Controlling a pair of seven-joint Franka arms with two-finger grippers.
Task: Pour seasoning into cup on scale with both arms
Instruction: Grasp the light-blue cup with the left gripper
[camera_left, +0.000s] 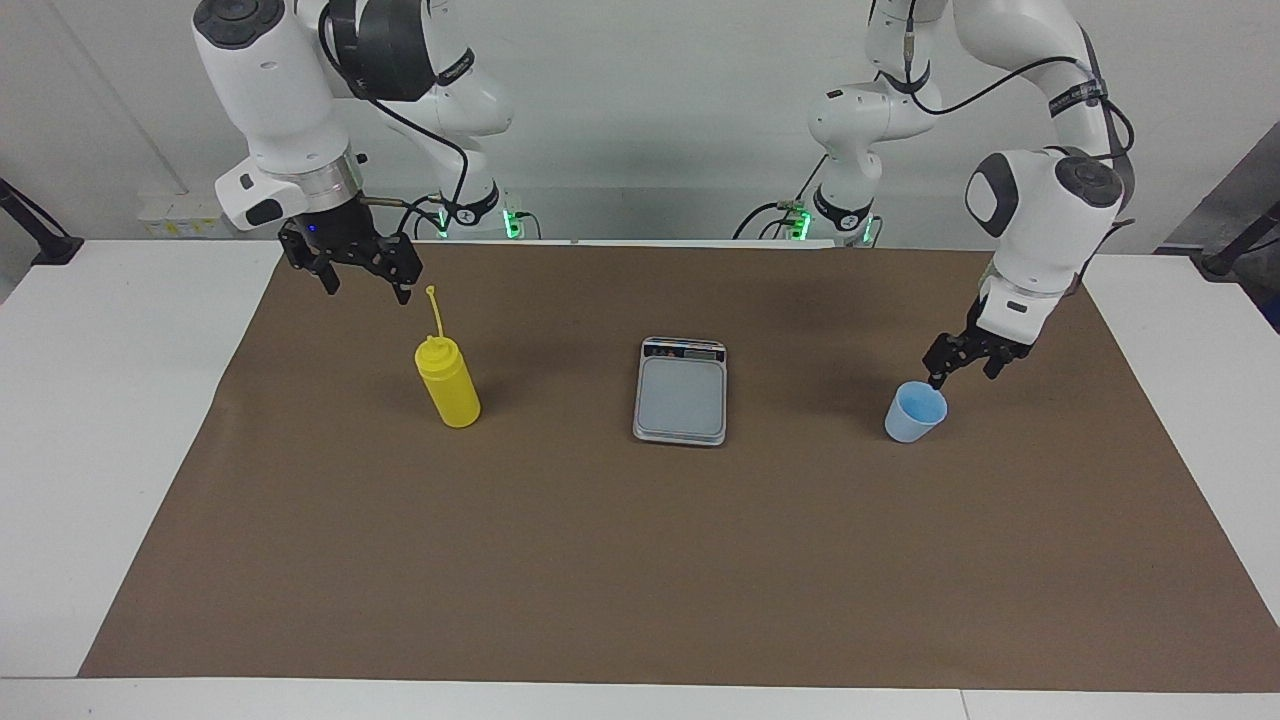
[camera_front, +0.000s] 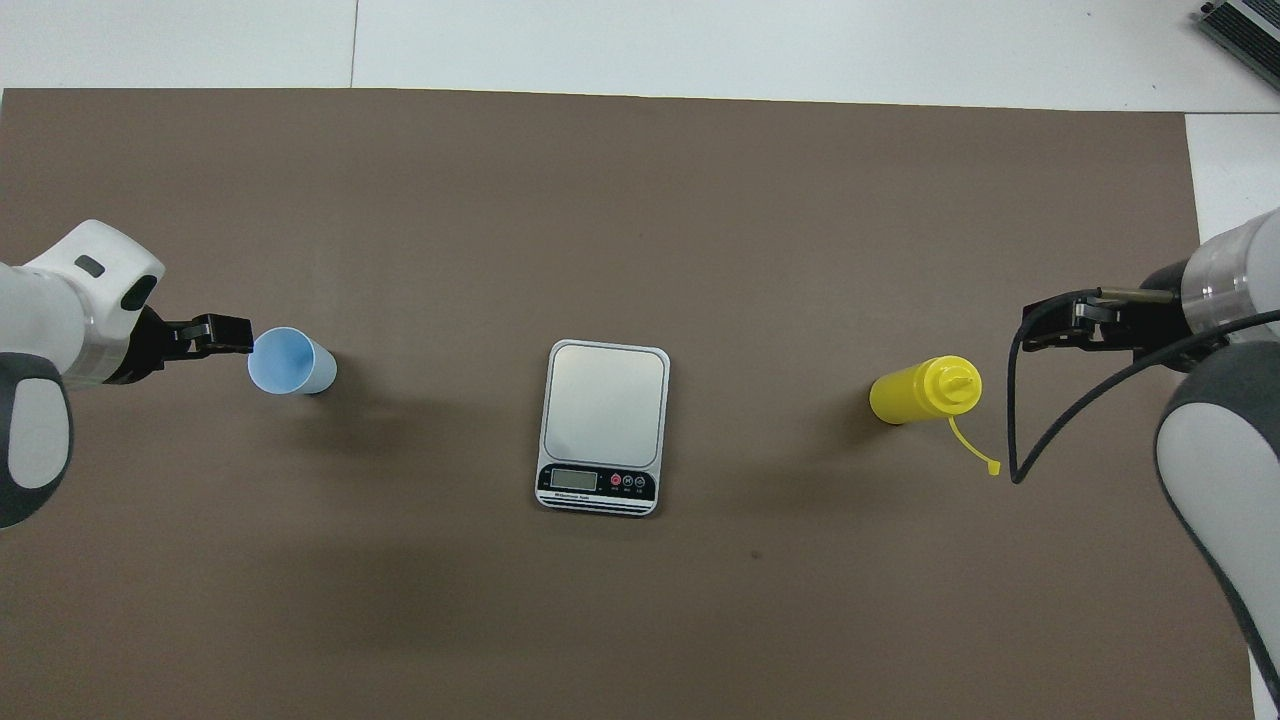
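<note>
The yellow seasoning bottle (camera_left: 450, 385) stands upright on the brown mat toward the right arm's end, its cap off and hanging on its strap (camera_left: 435, 310); it also shows in the overhead view (camera_front: 915, 392). My right gripper (camera_left: 367, 285) is open and empty, raised beside the bottle's top, apart from it (camera_front: 1045, 330). The light blue cup (camera_left: 913, 415) stands upright toward the left arm's end (camera_front: 295, 362). My left gripper (camera_left: 965, 370) is open and low at the cup's rim (camera_front: 225, 335); I cannot tell if it touches. The scale (camera_left: 680, 395) lies between them with nothing on it (camera_front: 605, 405).
A brown mat (camera_left: 640, 560) covers most of the white table (camera_left: 90, 430). The scale's display strip (camera_front: 598, 481) is on the edge nearer to the robots. Black cables hang from both arms.
</note>
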